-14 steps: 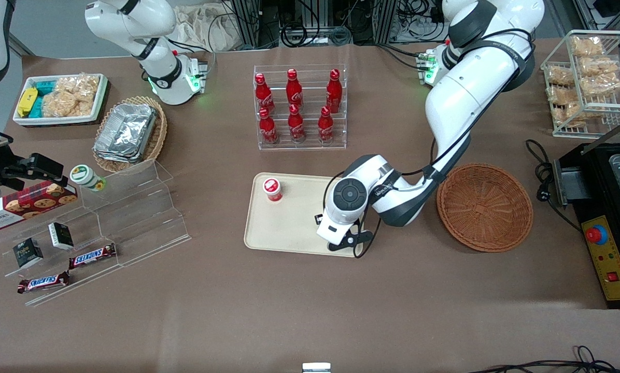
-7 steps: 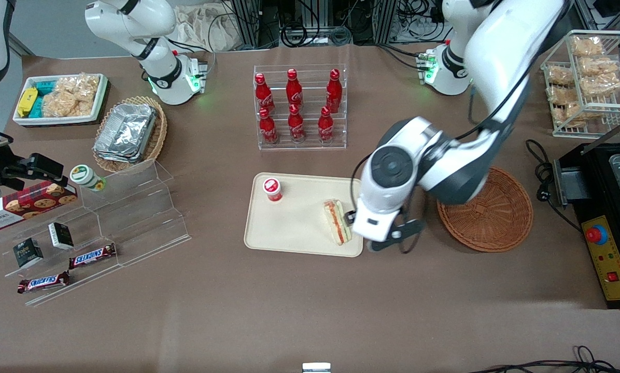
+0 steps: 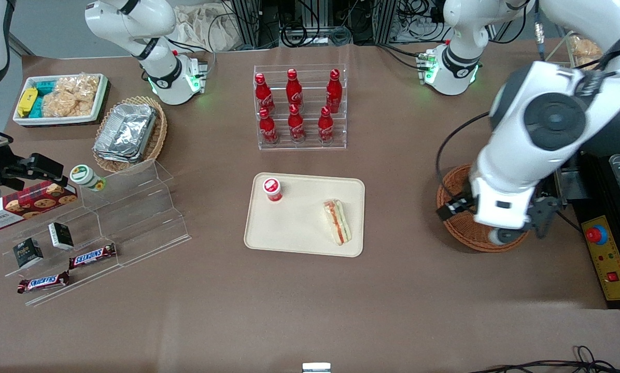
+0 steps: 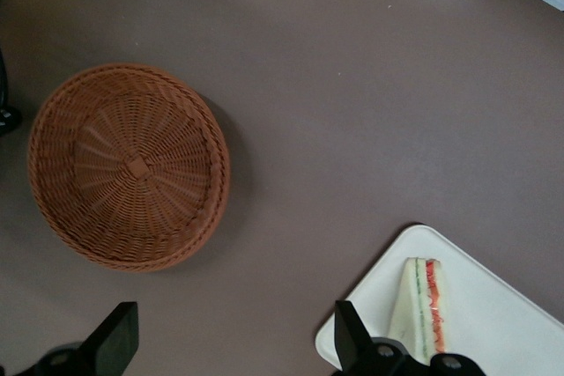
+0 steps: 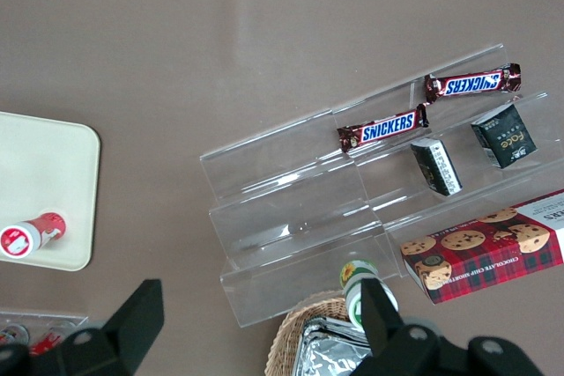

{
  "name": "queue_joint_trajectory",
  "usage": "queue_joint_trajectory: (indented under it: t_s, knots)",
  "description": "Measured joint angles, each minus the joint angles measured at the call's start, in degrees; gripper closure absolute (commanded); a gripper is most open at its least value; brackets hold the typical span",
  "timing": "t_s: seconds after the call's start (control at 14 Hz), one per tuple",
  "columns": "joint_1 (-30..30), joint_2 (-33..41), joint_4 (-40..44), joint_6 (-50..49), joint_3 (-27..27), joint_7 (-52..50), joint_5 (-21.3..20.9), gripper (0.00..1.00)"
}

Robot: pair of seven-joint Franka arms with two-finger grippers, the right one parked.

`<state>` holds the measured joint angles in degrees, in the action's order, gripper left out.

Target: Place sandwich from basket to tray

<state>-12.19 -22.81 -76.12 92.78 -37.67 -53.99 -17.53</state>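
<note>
The sandwich (image 3: 337,221) lies on the beige tray (image 3: 299,228), near the tray edge closest to the basket, with its red and green filling showing. It also shows in the left wrist view (image 4: 423,305) on the tray's corner (image 4: 502,323). The round reddish-brown basket (image 3: 463,233) is empty and partly covered by my arm; the wrist view shows all of it (image 4: 128,165). My left gripper (image 3: 496,223) hangs high above the basket, well apart from the sandwich. It is open and empty (image 4: 233,328), over bare table between basket and tray.
A small red-capped bottle (image 3: 272,189) stands on the tray's corner. A rack of red cola bottles (image 3: 299,109) stands farther from the camera than the tray. A black machine with a red button (image 3: 596,234) sits beside the basket. A clear step shelf (image 3: 134,217) stands toward the parked arm's end.
My gripper was low over the tray, hiding the sandwich. It has let go, risen and swung over to the basket. The sandwich stays on the tray.
</note>
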Motion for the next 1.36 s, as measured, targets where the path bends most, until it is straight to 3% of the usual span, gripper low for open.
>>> queue_joint_trajectory:
  t_s: [0.21, 0.5, 0.79, 1.07, 1.36]
  knots:
    - [-1.47, 3.70, -1.61, -0.01, 4.70, 11.43, 4.56, 0.00]
    - [6.51, 9.96, -5.29, 0.09, 21.91, 27.27, 11.75, 0.00]
    - [14.92, 18.11, -12.46, 1.07, 37.59, 40.27, 16.21, 0.00]
    - [16.35, 24.74, -19.67, 2.34, 43.08, 49.39, 17.30, 0.00]
    - [16.61, 29.21, -25.60, 3.85, 44.27, 51.39, 17.28, 0.00]
